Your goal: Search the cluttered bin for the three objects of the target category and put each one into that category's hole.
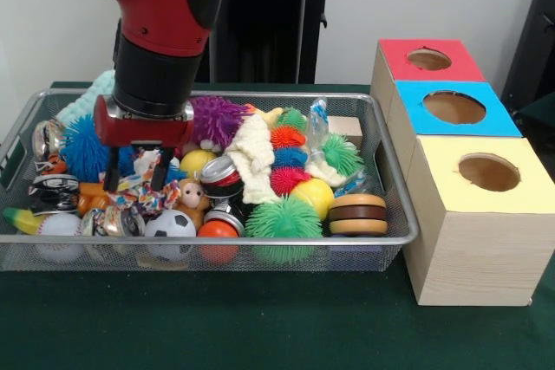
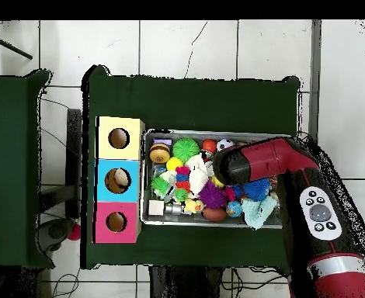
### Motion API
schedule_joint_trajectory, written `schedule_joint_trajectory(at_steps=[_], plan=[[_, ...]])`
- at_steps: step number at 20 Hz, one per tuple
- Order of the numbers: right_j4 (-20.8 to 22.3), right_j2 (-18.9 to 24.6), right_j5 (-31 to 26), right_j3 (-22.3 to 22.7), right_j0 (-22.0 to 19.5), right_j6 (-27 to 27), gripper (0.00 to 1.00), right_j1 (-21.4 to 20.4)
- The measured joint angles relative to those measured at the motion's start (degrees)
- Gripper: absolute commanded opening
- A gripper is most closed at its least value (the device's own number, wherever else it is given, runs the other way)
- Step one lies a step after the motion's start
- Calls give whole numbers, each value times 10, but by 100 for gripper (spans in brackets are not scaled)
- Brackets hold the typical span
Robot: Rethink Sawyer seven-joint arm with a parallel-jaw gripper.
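Two black fingers [image 1: 111, 181] of the tool [image 1: 135, 181] stand spread apart, gripping nothing, tips down among toys at the wire bin's [image 1: 395, 205] left end.

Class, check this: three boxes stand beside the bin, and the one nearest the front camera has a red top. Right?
Not quite. The front view shows the nearest box has a yellow top; the red-topped box is the farthest. Three boxes do stand beside the bin.

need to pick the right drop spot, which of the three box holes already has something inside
The blue box's middle hole: the overhead view shows a pale object in it. The holes in the yellow box and the red box look dark and empty.
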State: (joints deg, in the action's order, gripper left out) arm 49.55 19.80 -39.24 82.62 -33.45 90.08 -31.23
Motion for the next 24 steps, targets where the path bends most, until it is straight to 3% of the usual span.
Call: schedule_joint_trajectory(at_steps=[9, 10, 17, 24], plan=[[-32, 0, -80, 1, -10, 0, 100, 3], [-44, 0, -87, 2, -15, 0, 0, 4], [-81, 5, -88, 12, -37, 0, 0, 6], [-155, 5, -89, 32, -49, 0, 0, -6]])
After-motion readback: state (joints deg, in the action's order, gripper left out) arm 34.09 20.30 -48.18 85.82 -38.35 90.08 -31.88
